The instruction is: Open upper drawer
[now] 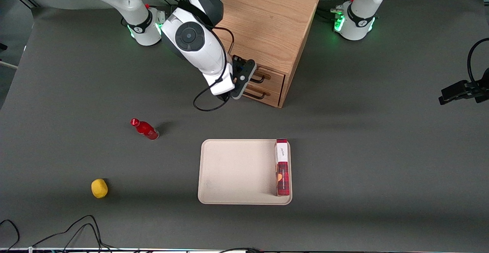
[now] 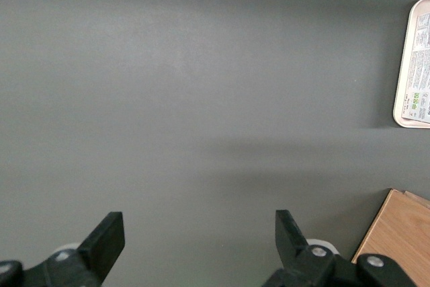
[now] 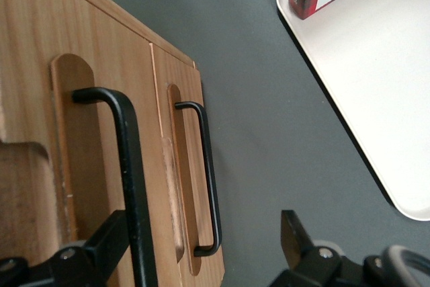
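I'm holding the black two-finger gripper (image 1: 249,78) wide open, grasping nothing, straddling the thin black wire handle (image 3: 127,186) of the light oak upper drawer (image 1: 272,78) at the cabinet front, risking snagging the matching lower drawer's handle (image 3: 207,179) just beneath.

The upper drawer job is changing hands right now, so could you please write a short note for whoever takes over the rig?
Hand: open, right in front of the cabinet, with the upper drawer handle running between its fingers, not yet clamped.
Upper drawer: appears fully shut, face level with the lower drawer beneath it.
Done: approach and lining up on the handle.
Left: shut the hand on the handle, then pull the drawer straight out toward the tray.
Nearby: the tray, holding a red box, is nearer the front camera than the cabinet.
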